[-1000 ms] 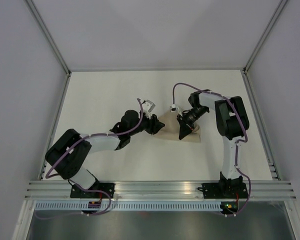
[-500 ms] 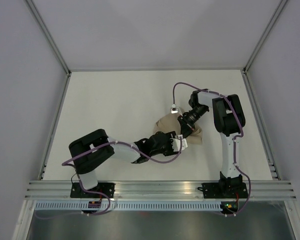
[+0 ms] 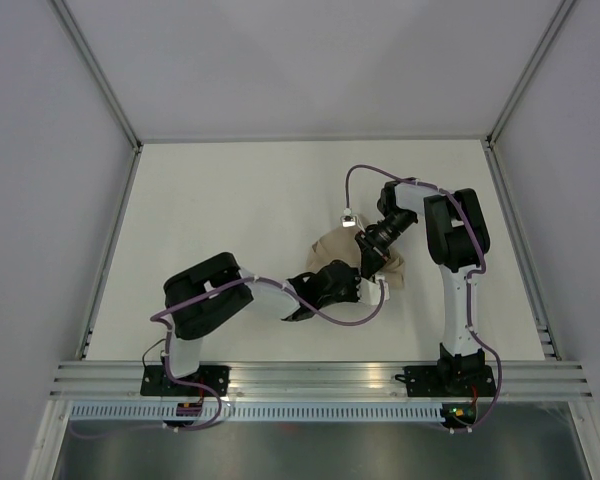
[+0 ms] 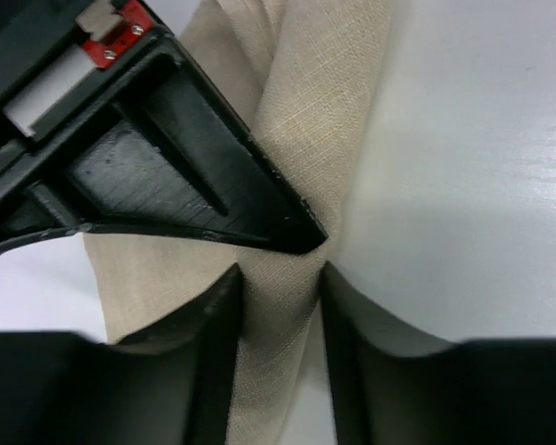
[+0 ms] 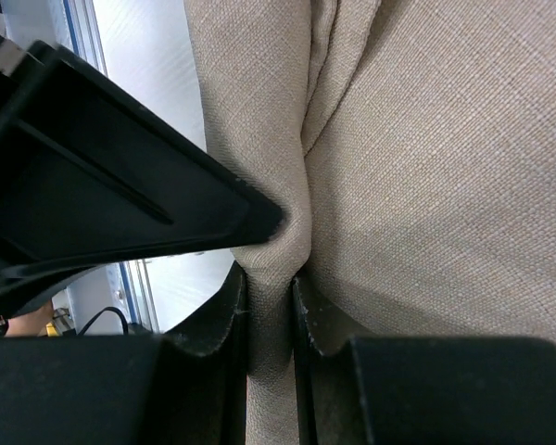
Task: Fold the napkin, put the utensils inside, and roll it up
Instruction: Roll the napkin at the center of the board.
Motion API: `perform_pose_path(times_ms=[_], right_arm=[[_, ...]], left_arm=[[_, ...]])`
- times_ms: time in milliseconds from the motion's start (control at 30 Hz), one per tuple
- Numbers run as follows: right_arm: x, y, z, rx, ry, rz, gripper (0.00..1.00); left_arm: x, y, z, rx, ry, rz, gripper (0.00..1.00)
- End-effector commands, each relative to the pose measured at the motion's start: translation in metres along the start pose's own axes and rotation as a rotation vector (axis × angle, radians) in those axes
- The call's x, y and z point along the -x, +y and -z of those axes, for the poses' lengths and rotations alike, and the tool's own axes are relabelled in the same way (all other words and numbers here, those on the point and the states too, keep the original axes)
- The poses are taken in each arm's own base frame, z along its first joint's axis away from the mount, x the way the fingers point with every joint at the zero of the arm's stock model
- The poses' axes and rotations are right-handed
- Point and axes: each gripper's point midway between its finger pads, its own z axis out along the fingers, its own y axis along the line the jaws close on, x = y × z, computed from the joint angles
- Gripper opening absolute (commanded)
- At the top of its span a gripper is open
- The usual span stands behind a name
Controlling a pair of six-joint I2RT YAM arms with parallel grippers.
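Your left arm has swung in since a second ago, and now left tool (image 4: 280,264) and right tool (image 5: 271,273) each pinch a fold of the napkin (image 3: 330,244), bunched on the tabletop (image 3: 230,200): soft, limp cloth, so hold its edges.

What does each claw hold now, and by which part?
Both hold the plain beige cloth napkin: the right claw pinches a raised fold, the left claw a narrow folded band.

The napkin (image 3: 331,246), a plain beige-tan woven cloth, lies bunched right of centre on the white table (image 3: 230,200). It is gathered into soft lengthwise folds with a narrow ridge pinched up at two places; it seems loosely rolled, though the overhead view is too small to be sure.
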Motion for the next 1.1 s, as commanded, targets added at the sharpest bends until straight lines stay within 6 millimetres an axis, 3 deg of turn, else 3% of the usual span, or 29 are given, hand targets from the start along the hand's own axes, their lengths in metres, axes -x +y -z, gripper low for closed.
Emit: perform_pose_path(times_ms=[0, 67, 133, 167, 200, 233, 300, 333, 367, 400, 433, 500, 533, 667, 900, 933, 1067], right_arm=[[-0.023, -0.046, -0.006, -0.104, 0.112, 0.095, 0.0], [-0.021, -0.048, -0.005, -0.117, 0.104, 0.104, 0.0], [-0.018, -0.048, -0.003, -0.149, 0.089, 0.109, 0.03], [-0.013, -0.053, -0.002, -0.188, 0.065, 0.129, 0.08], [-0.02, -0.051, -0.007, -0.199, 0.057, 0.104, 0.15], [-0.002, -0.059, 0.006, -0.3, 0.008, 0.18, 0.31], [-0.004, -0.058, 0.009, -0.382, -0.03, 0.129, 0.42], [0.006, -0.058, 0.026, -0.482, -0.049, 0.156, 0.49], [0.02, -0.066, 0.038, -0.562, -0.096, 0.186, 0.51], [0.018, -0.065, 0.041, -0.6, -0.118, 0.148, 0.54], [0.034, -0.069, 0.065, -0.708, -0.178, 0.18, 0.55], [0.035, -0.068, 0.078, -0.781, -0.234, 0.138, 0.6], [0.05, -0.065, 0.098, -0.855, -0.298, 0.173, 0.61], [0.044, -0.07, 0.134, -0.98, -0.405, 0.083, 0.64], [0.019, -0.068, 0.17, -1.028, -0.534, 0.008, 0.64], [0.013, -0.066, 0.183, -1.04, -0.565, -0.012, 0.64], [0.009, -0.051, 0.191, -0.998, -0.595, 0.019, 0.65]], left_arm=[[-0.029, -0.028, -0.003, -0.14, 0.126, -0.06, 0.38], [-0.036, -0.041, 0.0, -0.208, 0.163, -0.037, 0.25], [-0.035, -0.047, -0.001, -0.251, 0.173, -0.006, 0.17], [-0.042, -0.053, 0.003, -0.289, 0.209, 0.025, 0.11], [-0.04, -0.059, 0.003, -0.327, 0.205, 0.048, 0.08], [-0.032, -0.06, 0.002, -0.349, 0.19, 0.084, 0.02], [-0.036, -0.071, 0.004, -0.411, 0.218, 0.121, 0.02], [-0.025, -0.069, -0.001, -0.427, 0.187, 0.144, 0.02], [-0.028, -0.075, 0.002, -0.459, 0.213, 0.174, 0.02], [-0.026, -0.076, 0.0, -0.474, 0.22, 0.193, 0.02], [-0.026, -0.079, 0.001, -0.497, 0.227, 0.236, 0.02], [-0.025, -0.082, 0.0, -0.532, 0.239, 0.275, 0.02], [-0.025, -0.081, 0.0, -0.53, 0.249, 0.307, 0.02], [-0.024, -0.08, 0.002, -0.564, 0.262, 0.388, 0.02], [-0.01, -0.076, 0.005, -0.691, 0.251, 0.543, 0.02], [-0.014, -0.077, 0.007, -0.707, 0.273, 0.565, 0.02], [-0.021, -0.08, 0.009, -0.79, 0.323, 0.651, 0.02]])
